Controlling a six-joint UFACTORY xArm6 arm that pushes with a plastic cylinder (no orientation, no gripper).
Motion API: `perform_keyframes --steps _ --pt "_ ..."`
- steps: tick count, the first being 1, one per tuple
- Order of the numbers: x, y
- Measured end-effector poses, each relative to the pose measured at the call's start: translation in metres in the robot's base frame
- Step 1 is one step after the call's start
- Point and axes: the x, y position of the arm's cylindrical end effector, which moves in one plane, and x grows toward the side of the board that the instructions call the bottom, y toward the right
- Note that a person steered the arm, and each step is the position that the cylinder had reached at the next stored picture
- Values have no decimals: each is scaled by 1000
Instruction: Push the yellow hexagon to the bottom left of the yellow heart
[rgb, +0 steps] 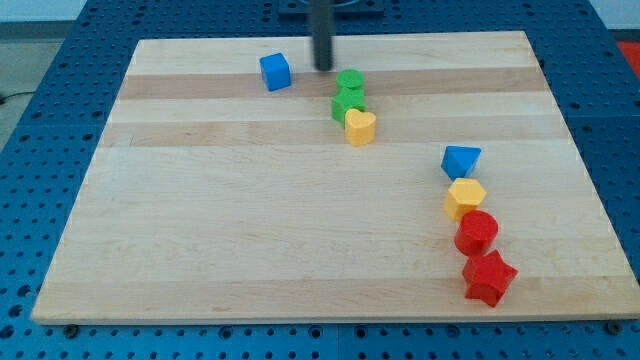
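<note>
The yellow hexagon (465, 197) lies at the view's right, below a blue block (461, 160) and just above a red cylinder (477, 232). The yellow heart (360, 126) lies near the top centre, touching the lower of two green blocks (347, 104); the upper green block (350, 82) sits right above it. My tip (324, 67) is at the view's top, just up and left of the upper green block and right of a blue cube (275, 71). It is far from the yellow hexagon.
A red star (489, 278) lies below the red cylinder near the board's bottom right. The wooden board (250, 220) rests on a blue perforated table (40, 120).
</note>
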Motion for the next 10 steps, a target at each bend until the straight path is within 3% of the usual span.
perform_keyframes --steps 1,2,3,4,5,6,8,10 --pt "4 128" --pt "79 210" --pt "166 222" --pt "232 175" --pt "236 158" --pt "271 175" --pt "240 134" --pt "250 118"
